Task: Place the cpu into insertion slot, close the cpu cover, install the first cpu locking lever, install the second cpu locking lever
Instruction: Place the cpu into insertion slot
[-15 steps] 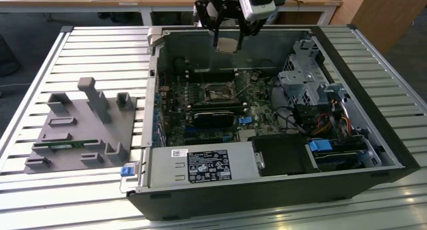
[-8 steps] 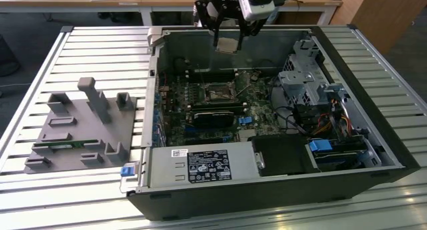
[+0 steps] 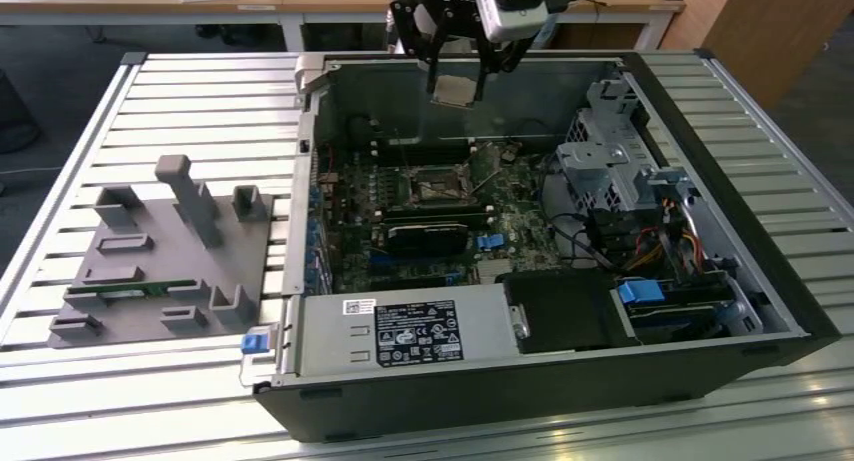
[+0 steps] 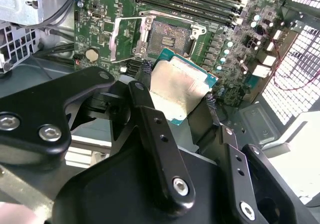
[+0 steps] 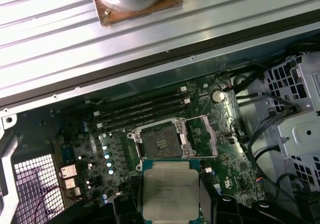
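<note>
My gripper (image 3: pixel 457 81) hangs over the back of the open computer case, shut on the cpu (image 3: pixel 454 91), a flat square chip with a pale metal top. In both wrist views the cpu (image 4: pixel 177 89) (image 5: pixel 170 189) sits between the two black fingers (image 4: pixel 142 74), held by its edges. The insertion slot (image 3: pixel 437 191) (image 4: pixel 170 38) (image 5: pixel 159 143) lies bare on the green board below, well apart from the chip. The cpu cover (image 4: pixel 125 39) (image 5: pixel 202 134), a silvery frame, is swung open beside the slot.
A black card (image 3: pixel 427 236) lies just in front of the slot, and memory slots (image 5: pixel 145 106) run behind it. A metal drive cage (image 3: pixel 614 161) and cables fill the exterior view's right. A grey fixture (image 3: pixel 160 251) stands on the slatted table at that view's left.
</note>
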